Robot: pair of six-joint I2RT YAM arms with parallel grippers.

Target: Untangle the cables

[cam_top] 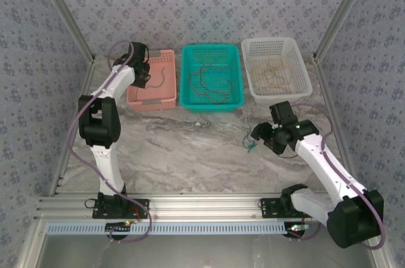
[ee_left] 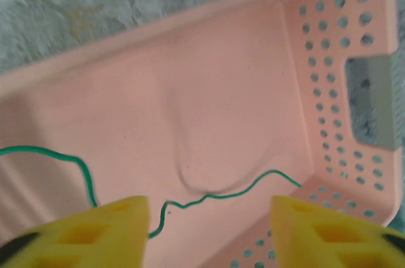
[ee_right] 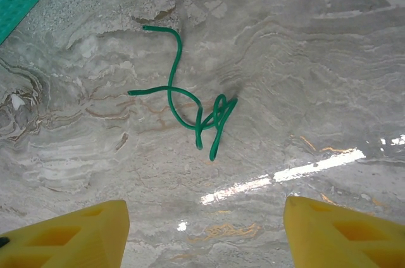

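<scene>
- The left end effector hangs over the pink basket at the far left of the bench.
- In the left wrist view, the left end effector is released: its 2 yellow fingers stand wide apart with nothing between them.
- A thin green cable lies wavy on the pink basket's floor, just beyond those fingers. It runs from the left edge of the view toward the perforated side wall. From above, a thin curved strand in this basket looks dark.
- The right end effector sits low over the bare marble bench, near the middle right, well apart from all 3 baskets.
- In the right wrist view, the right end effector is likewise released, with its yellow fingers spread and empty.
- A second green cable lies on the bench ahead of that gap. It is looped and crossed over itself at one end, with a free tail curving away. It touches neither finger. From above, it shows just beside the right end effector.
- The teal basket in the middle holds reddish-brown cables in loose loops.
- The white basket on the right holds pale yellowish cables.
</scene>
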